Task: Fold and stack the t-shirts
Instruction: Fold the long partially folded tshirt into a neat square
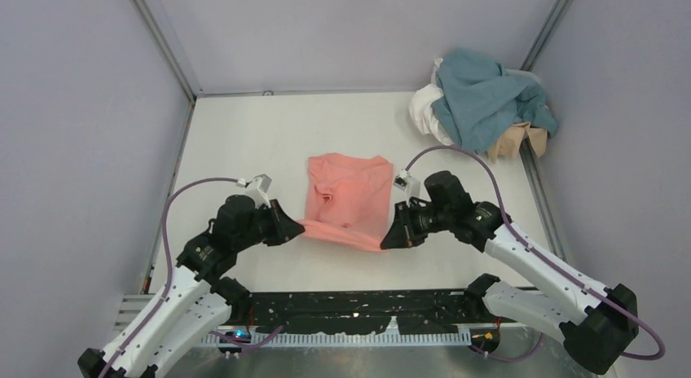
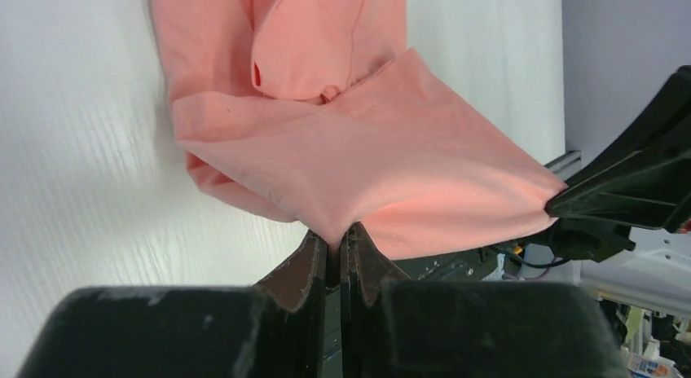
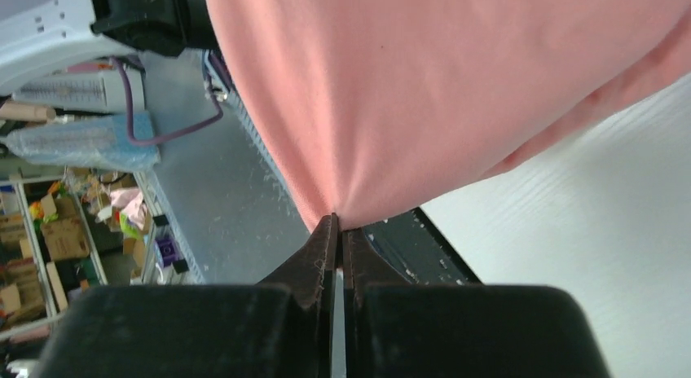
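The salmon-pink t-shirt [image 1: 348,195] lies mid-table, its near edge lifted off the surface. My left gripper [image 1: 300,228] is shut on its near left corner; the cloth [image 2: 358,150] runs out from between the jaws [image 2: 336,241]. My right gripper [image 1: 386,239] is shut on its near right corner, with the cloth [image 3: 440,93] stretched above the tips [image 3: 338,223]. The far part of the shirt rests flat and rumpled. The teal-blue shirt [image 1: 485,97], the white shirt [image 1: 425,111] and the tan shirt [image 1: 515,139] lie heaped at the back right.
Grey walls close in the white table [image 1: 244,150] on the left, back and right. A black strip [image 1: 358,306] runs along the near edge between the arm bases. The right gripper's black body shows in the left wrist view [image 2: 635,182].
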Controlling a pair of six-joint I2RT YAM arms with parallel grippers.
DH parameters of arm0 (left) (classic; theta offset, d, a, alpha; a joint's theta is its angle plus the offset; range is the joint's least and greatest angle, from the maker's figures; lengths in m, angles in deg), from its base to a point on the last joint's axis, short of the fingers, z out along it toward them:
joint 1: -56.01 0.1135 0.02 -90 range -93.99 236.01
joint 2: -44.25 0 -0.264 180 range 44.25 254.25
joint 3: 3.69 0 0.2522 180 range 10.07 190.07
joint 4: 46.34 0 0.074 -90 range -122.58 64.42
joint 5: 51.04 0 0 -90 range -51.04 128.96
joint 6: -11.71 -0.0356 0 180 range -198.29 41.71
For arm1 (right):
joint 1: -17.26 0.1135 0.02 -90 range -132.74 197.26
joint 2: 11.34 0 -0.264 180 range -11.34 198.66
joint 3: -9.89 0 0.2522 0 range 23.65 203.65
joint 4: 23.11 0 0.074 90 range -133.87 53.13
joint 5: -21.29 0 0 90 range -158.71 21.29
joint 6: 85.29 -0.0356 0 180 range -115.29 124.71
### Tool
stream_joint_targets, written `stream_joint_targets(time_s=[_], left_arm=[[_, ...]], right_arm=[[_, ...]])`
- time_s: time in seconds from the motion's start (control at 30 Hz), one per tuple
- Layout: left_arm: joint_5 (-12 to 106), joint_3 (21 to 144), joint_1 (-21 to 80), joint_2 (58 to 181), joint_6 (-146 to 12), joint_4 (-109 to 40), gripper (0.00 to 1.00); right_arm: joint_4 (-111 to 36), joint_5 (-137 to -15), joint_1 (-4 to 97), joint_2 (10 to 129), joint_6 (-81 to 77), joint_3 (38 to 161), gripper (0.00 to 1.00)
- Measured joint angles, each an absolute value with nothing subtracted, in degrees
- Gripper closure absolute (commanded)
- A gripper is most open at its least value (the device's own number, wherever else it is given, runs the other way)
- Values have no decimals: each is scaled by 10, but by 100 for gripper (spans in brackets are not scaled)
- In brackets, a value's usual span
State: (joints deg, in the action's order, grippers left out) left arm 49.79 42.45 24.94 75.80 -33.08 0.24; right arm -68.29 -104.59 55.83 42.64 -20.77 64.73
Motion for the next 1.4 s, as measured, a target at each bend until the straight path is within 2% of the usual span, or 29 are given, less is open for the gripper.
stream_joint_targets(time_s=[0.27,0.53,1.1,1.33,1.37,1.4], left_arm=[[476,544,275,966,-364,-50,100],[496,619,325,1102,-375,-88,100],[537,788,386,1370,-387,-109,100],[543,869,397,1487,-389,-104,100],[544,875,397,1497,-390,-104,100],[544,887,398,1512,-390,-98,92]], right_arm=[[-673,-1053,436,474,-207,694,94],[-633,-1063,370,566,-212,758,94],[-538,-1047,305,803,-253,883,94],[-519,-1029,295,907,-257,940,89],[-517,-1027,294,920,-257,947,88],[-516,-1025,293,938,-257,957,85]])
